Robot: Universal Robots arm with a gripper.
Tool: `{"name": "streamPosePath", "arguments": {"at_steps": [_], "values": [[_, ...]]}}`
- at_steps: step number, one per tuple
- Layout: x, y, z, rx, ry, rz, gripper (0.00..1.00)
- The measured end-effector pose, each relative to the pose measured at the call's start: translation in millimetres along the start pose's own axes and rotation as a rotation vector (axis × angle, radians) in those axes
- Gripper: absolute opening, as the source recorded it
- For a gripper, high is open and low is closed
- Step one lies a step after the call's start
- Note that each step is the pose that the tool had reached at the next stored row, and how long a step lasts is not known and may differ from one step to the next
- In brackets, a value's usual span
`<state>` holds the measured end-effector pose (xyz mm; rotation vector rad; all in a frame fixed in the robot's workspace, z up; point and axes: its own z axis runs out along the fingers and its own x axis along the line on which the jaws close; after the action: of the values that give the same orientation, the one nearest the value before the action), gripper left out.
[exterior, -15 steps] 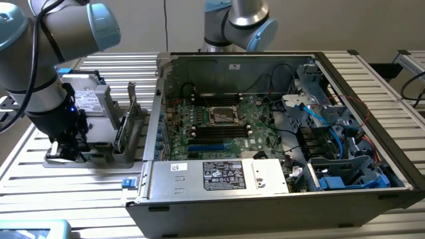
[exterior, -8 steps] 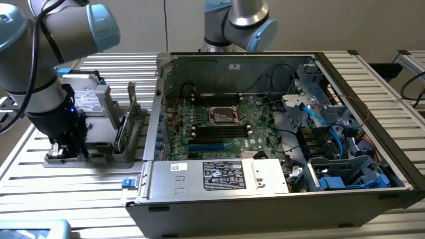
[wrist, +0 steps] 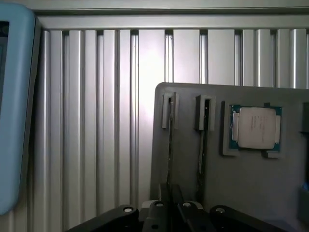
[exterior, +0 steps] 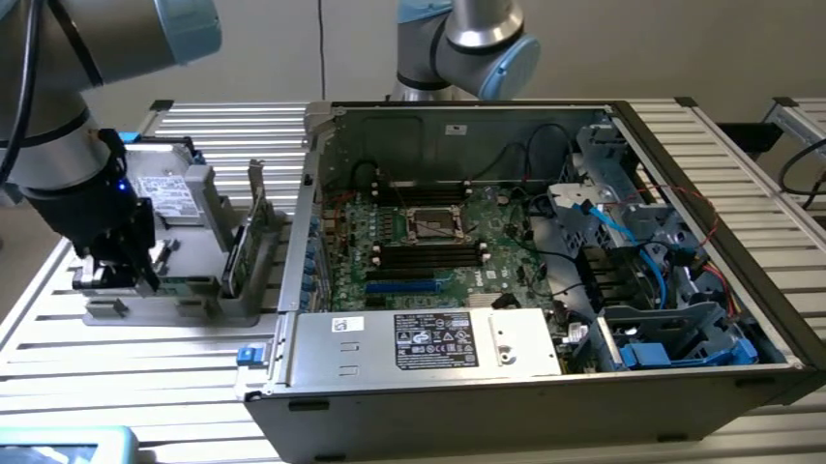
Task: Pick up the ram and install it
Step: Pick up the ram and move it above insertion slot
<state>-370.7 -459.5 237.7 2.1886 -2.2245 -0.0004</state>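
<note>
Ram (wrist: pixel 169 145) is seen edge-on in the wrist view, held upright just above one narrow slot of a grey holder (wrist: pixel 251 188), with its thin edge running in between the fingers of the gripper (wrist: pixel 170 194). The jaws are drawn narrow, closed in on that edge from both sides, and the ram is lifted out of its slot. A second stick (wrist: pixel 203 145) is held in the neighbouring slot, just beside the ram and parallel to it, untouched. Next to that, a processor (wrist: pixel 255 126) is laid flat in a square recess of the same holder. The holder is set on a ribbed aluminium table (wrist: pixel 96 121), on which a pale blue object (wrist: pixel 14 111) is also seen near the holder. In the exterior view, the arm (exterior: pixel 58 145) is lowered over the holder at the exterior view's left, and the gripper is placed at the holder's near end. A card (exterior: pixel 254 208) is stood upright at the side of the holder that faces the case (exterior: pixel 516 387). The case is laid open on the table towards the exterior view's right, and the motherboard (exterior: pixel 497 217) is exposed inside it, with black slots (exterior: pixel 427 253) set just beside the socket (exterior: pixel 436 224). The ram is kept outside the case, well apart from the motherboard.
</note>
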Motion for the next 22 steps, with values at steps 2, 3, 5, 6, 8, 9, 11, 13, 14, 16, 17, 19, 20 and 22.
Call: {"name": "streamPosePath", "arguments": {"at_steps": [2, 3, 5, 6, 8, 9, 11, 13, 14, 16, 17, 19, 20, 22], "values": [[0.2, 0.2, -9.1, 0.0000, 0.0000, -0.001, 0.13], [0.3, 0.3, -13.6, 0.0001, 0.0000, -0.001, 0.13], [0.9, 0.3, -22.7, 0.0001, 0.0000, -0.002, 0.13], [1.7, -0.1, -27.2, 0.0001, 0.0000, -0.003, 0.13], [4.3, -1.9, -36.3, 0.0002, -0.0001, -0.005, 0.13], [5.8, -3.0, -40.9, 0.0001, -0.0002, -0.007, 0.13], [8.8, -5.6, -49.7, 0.0001, -0.0007, -0.008, 0.13], [12.1, -9.3, -59.1, 0.0000, -0.0011, -0.009, 0.13], [13.6, -11.2, -63.6, 0.0000, -0.0015, -0.010, 0.13], [16.4, -15.5, -72.7, -0.0005, -0.0019, -0.011, 0.13], [17.7, -18.0, -77.2, -0.0008, -0.0021, -0.011, 0.13], [20.3, -23.0, -86.4, -0.0020, -0.0020, -0.012, 0.13], [21.5, -25.6, -90.9, -0.0026, -0.0021, -0.012, 0.13], [23.6, -30.9, -100.2, -0.0042, -0.0020, -0.012, 0.13]]}}
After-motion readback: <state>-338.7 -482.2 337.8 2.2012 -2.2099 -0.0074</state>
